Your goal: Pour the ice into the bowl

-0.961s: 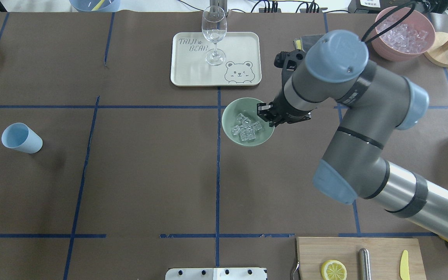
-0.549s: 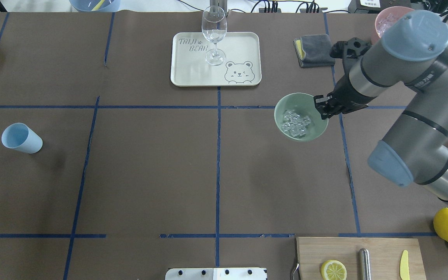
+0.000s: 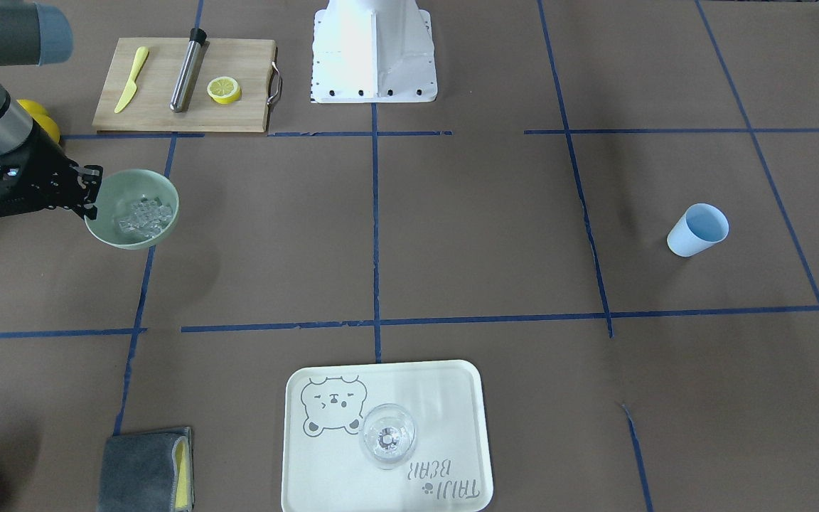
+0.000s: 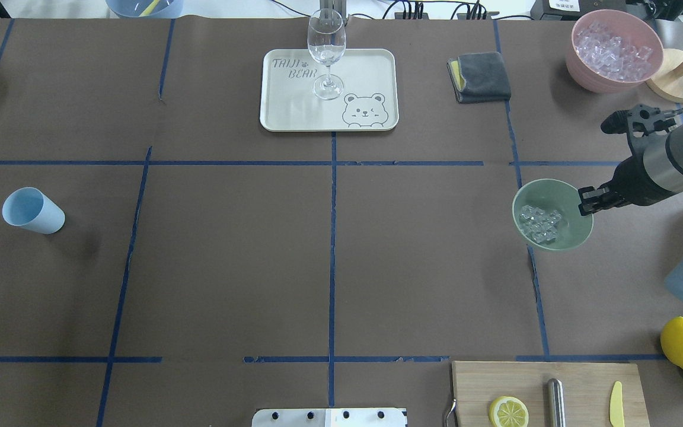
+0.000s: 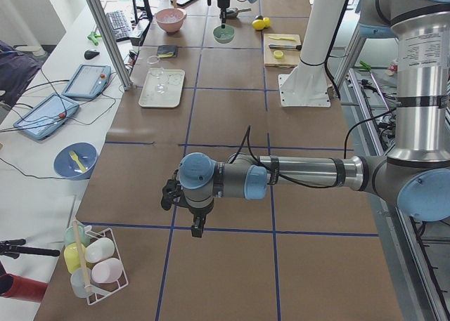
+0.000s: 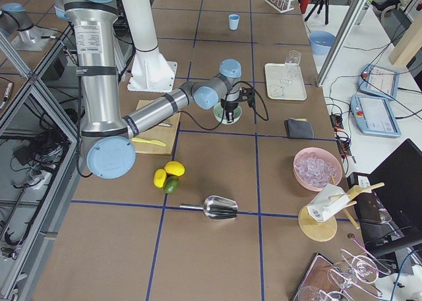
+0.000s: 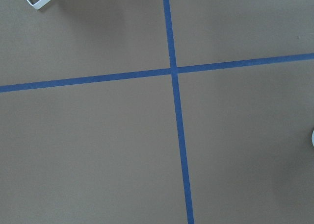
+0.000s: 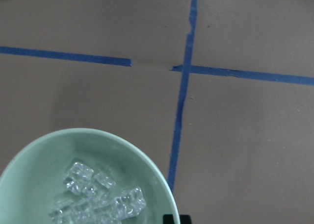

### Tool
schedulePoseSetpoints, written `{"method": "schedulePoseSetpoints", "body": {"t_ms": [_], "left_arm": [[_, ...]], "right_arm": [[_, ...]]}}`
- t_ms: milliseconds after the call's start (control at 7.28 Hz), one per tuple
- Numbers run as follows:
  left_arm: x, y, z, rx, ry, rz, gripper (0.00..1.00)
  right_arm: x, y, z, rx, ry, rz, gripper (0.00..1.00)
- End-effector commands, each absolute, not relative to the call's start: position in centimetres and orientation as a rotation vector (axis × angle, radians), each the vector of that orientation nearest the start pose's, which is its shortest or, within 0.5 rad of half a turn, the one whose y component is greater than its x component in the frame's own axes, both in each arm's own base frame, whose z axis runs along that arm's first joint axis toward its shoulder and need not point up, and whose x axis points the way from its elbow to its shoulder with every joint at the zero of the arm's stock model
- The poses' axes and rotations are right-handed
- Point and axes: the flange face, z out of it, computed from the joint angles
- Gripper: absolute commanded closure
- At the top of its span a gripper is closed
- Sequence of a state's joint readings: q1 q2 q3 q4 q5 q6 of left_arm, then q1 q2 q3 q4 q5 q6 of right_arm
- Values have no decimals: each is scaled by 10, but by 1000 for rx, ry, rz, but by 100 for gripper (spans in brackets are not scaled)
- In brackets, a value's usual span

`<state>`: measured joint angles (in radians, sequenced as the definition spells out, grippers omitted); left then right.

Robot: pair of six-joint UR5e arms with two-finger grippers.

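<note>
The pale mint-green bowl [image 4: 557,194] holds a small heap of clear ice cubes [image 4: 540,223]. My right gripper [image 4: 587,201] is shut on the bowl's right rim, at the table's right side over a blue tape line. The bowl seems to hang a little above the table. It also shows in the front view [image 3: 132,239] with the ice [image 3: 141,213] and the gripper [image 3: 89,195]. In the right wrist view the bowl [image 8: 39,175] and ice [image 8: 98,194] fill the lower left. My left gripper [image 5: 197,231] shows only in the left side view, and I cannot tell its state.
A pink bowl of ice [image 4: 614,44] stands at the back right beside a grey cloth [image 4: 479,77]. A wine glass [image 4: 326,53] stands on a tray [image 4: 371,71]. A blue cup [image 4: 33,210] is at the far left. A cutting board [image 4: 584,379] and lemons [image 4: 682,343] are near right.
My right gripper has carried the bowl with the ice from the table's middle to the right and slightly nearer to me. The pink bowl is uncovered now.
</note>
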<state>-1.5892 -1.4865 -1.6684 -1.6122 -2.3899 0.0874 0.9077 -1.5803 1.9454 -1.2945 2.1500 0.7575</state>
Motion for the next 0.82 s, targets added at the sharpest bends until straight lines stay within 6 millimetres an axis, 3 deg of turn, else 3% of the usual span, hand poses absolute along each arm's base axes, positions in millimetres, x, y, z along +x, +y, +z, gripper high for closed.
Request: {"method": "schedulePoseSetpoints", "body": {"t_ms": [0, 412, 549, 687], "left_arm": [[-69, -458, 643, 95, 815, 88, 0], [-69, -458, 643, 95, 815, 88, 0], [-69, -459, 642, 97, 815, 88, 0], [-69, -459, 642, 97, 815, 88, 0]], "right_arm": [[-236, -431, 496, 131, -847, -108, 100], [-242, -438, 541, 133, -845, -113, 100], [-243, -439, 551, 132, -845, -115, 100], [-245, -441, 546, 139, -855, -118, 100]]}}
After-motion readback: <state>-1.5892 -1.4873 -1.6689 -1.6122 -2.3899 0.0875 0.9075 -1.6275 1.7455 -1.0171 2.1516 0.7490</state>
